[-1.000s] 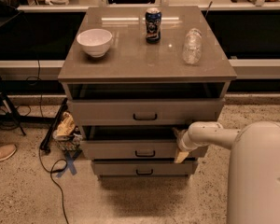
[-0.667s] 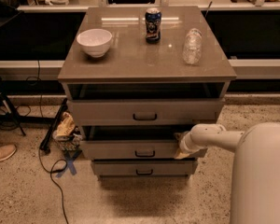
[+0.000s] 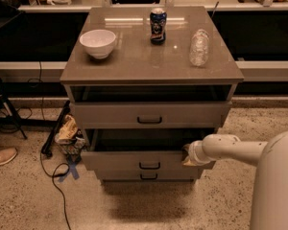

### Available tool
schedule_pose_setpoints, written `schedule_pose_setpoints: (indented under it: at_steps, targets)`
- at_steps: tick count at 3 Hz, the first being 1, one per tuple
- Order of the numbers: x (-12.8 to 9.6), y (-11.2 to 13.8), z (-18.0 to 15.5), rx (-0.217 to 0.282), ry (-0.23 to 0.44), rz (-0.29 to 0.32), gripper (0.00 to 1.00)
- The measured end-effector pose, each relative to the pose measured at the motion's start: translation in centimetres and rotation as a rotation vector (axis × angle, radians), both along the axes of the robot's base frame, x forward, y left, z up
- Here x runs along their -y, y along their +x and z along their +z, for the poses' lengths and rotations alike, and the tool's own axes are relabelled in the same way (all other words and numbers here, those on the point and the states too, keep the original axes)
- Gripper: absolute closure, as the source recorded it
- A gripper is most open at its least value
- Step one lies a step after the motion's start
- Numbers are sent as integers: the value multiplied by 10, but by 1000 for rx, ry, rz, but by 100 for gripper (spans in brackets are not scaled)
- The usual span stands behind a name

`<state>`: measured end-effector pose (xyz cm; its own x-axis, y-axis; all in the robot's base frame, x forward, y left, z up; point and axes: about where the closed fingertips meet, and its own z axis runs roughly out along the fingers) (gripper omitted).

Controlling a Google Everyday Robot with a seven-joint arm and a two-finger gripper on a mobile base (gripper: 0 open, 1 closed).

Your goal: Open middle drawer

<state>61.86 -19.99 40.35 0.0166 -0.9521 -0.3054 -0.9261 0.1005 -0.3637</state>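
The taupe-grey cabinet has three drawers. The middle drawer (image 3: 134, 160), with a small black bar handle (image 3: 149, 166), stands pulled out a little, with a dark gap above its front. My gripper (image 3: 187, 155) is at the right end of that drawer's front, at its top edge. My white arm (image 3: 230, 148) reaches in from the right. The top drawer (image 3: 149, 115) also stands out slightly from the cabinet. The bottom drawer (image 3: 146, 176) shows only as a thin strip below.
On the cabinet top (image 3: 149, 61) stand a white bowl (image 3: 98, 43), a dark can (image 3: 158, 26) and a clear plastic bottle (image 3: 199, 47). Bags (image 3: 68, 133) and a black cable (image 3: 55, 176) lie on the floor at the left. A shoe (image 3: 1, 157) is at far left.
My arm and gripper have shifted slightly. The middle drawer is further out than before.
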Motion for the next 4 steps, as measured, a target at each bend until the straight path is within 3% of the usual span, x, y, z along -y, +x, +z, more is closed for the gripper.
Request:
schedule_pose_setpoints:
  at_steps: [1, 2, 4]
  targets:
    - [0, 0, 1, 0, 0, 0, 100]
    - [0, 0, 1, 0, 0, 0, 97]
    - [0, 0, 1, 0, 0, 0, 51]
